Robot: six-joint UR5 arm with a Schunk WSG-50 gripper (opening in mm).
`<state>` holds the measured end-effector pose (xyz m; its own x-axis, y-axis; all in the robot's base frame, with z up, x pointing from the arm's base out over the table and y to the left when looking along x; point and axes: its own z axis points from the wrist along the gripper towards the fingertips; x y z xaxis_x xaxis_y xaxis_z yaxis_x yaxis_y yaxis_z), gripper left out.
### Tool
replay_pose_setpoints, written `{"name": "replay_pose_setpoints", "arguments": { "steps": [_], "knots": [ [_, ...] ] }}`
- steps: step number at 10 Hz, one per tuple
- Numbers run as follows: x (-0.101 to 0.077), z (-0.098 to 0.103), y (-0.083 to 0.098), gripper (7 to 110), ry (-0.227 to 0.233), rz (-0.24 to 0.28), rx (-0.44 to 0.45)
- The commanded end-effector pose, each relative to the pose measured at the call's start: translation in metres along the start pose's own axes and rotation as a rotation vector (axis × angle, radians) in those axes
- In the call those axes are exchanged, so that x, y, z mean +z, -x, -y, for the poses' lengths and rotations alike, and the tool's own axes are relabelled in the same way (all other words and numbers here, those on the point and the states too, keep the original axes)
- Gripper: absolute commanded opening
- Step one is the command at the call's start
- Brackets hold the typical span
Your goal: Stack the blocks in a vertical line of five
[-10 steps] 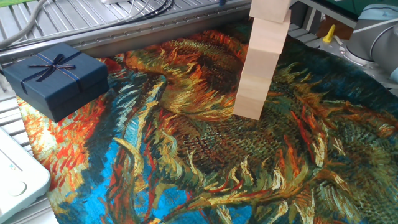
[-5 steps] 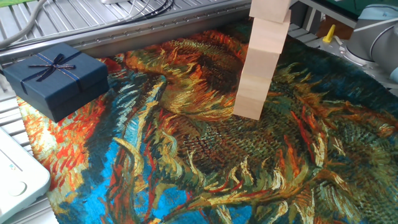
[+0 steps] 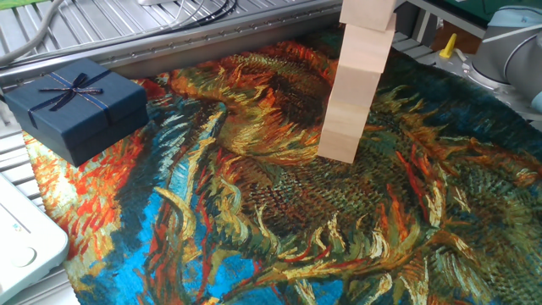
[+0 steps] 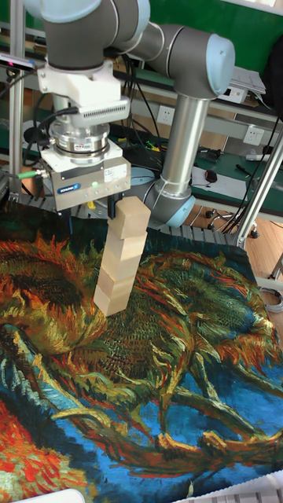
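Note:
Several pale wooden blocks [image 3: 354,93] stand stacked in a slightly leaning column on the sunflower cloth; its top runs out of the fixed view. In the tall fixed view the same blocks [image 4: 119,263] rise to a top cube [image 4: 134,218] that sits a little to the right of the ones below. My gripper [image 4: 106,207] hangs beside the column's top, its body just above and left of that cube. Only short dark fingertips [image 4: 93,207] show beside the cube, so I cannot see whether they grip it.
A navy gift box with a ribbon bow [image 3: 76,106] sits at the cloth's left edge. A white device [image 3: 21,246] lies at the lower left. The arm's grey links [image 4: 185,134] rise behind the stack, and metal rails [image 3: 169,34] border the far side.

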<state>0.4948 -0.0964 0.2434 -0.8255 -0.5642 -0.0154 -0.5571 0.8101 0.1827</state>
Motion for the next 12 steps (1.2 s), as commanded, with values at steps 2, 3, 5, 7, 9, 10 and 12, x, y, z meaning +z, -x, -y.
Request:
{"name": "replay_pose_setpoints", "arguments": {
  "steps": [2, 3, 5, 7, 9, 10, 12],
  "knots": [
    [-0.008, 0.005, 0.017, 7, -0.064, 0.025, -0.012],
    [-0.008, 0.008, 0.021, 7, -0.08, 0.032, -0.012],
    [-0.007, 0.017, 0.032, 7, -0.116, 0.068, -0.038],
    [-0.002, 0.009, 0.033, 7, -0.074, 0.063, -0.084],
    [0.0, 0.003, 0.029, 7, -0.042, 0.044, -0.106],
    [0.001, 0.003, 0.028, 7, -0.039, 0.037, -0.11],
    [0.001, 0.001, 0.028, 7, -0.033, 0.039, -0.122]
  ]
}}
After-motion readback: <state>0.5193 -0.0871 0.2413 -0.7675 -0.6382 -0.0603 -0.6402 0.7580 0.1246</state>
